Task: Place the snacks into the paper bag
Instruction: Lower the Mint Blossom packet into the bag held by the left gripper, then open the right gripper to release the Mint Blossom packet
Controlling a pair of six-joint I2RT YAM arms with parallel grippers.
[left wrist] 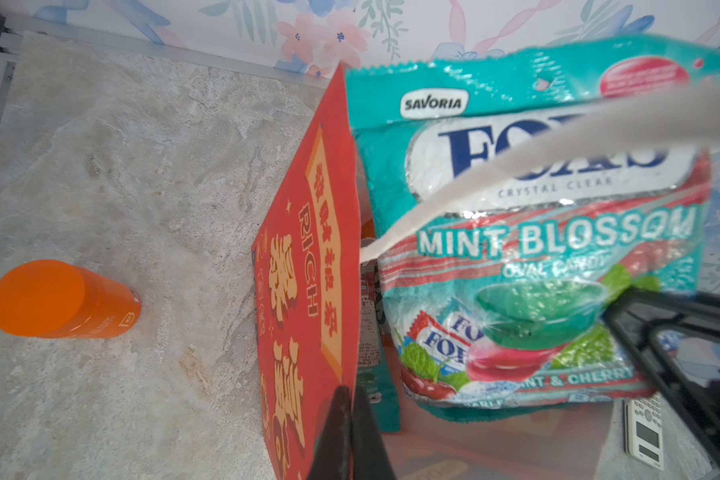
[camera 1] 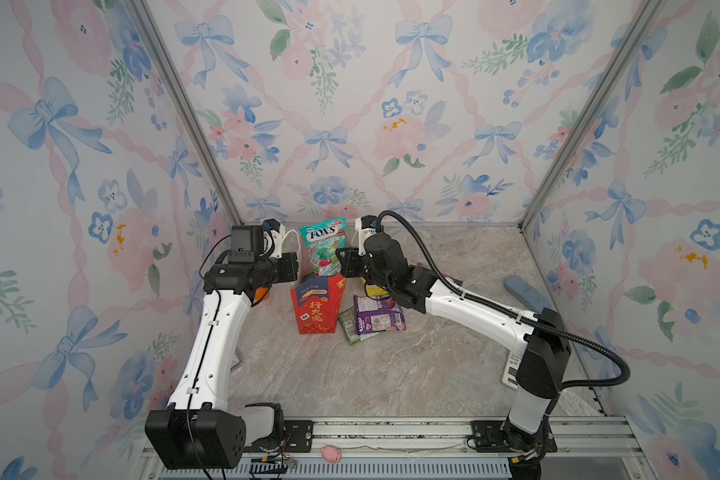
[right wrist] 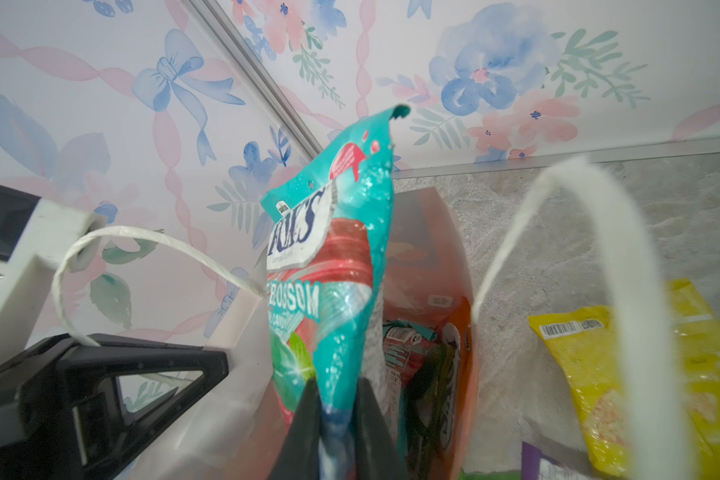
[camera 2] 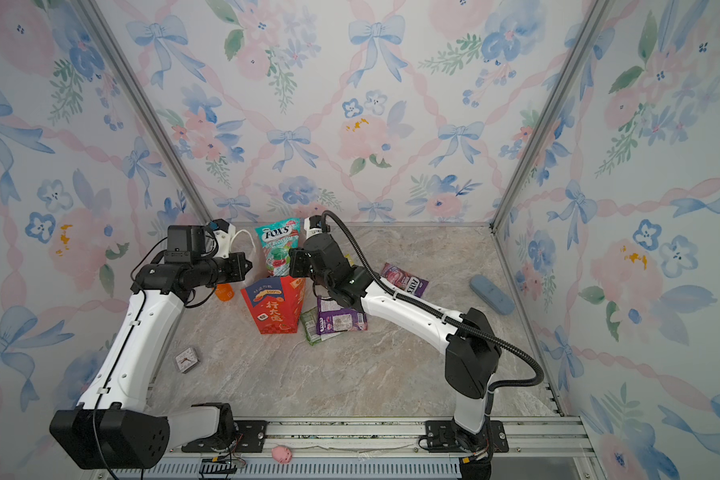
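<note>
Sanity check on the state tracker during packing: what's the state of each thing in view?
paper bag: upright, open, wall pinched by left gripper.
left gripper: shut on paper bag.
teal packet: upright, lower end at the bag's mouth.
right gripper: shut on teal packet.
purple packet: flat on table, atop green packet.
yellow packet: flat on table.
orange bottle: standing upright.
calculator: flat on table.

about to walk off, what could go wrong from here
The teal packet, pinched low by the right gripper, stands mostly above the paper bag and could flop out. The white rope handle crosses it and may snag. The left gripper holds one wall only; a push could tip the bag.
</note>
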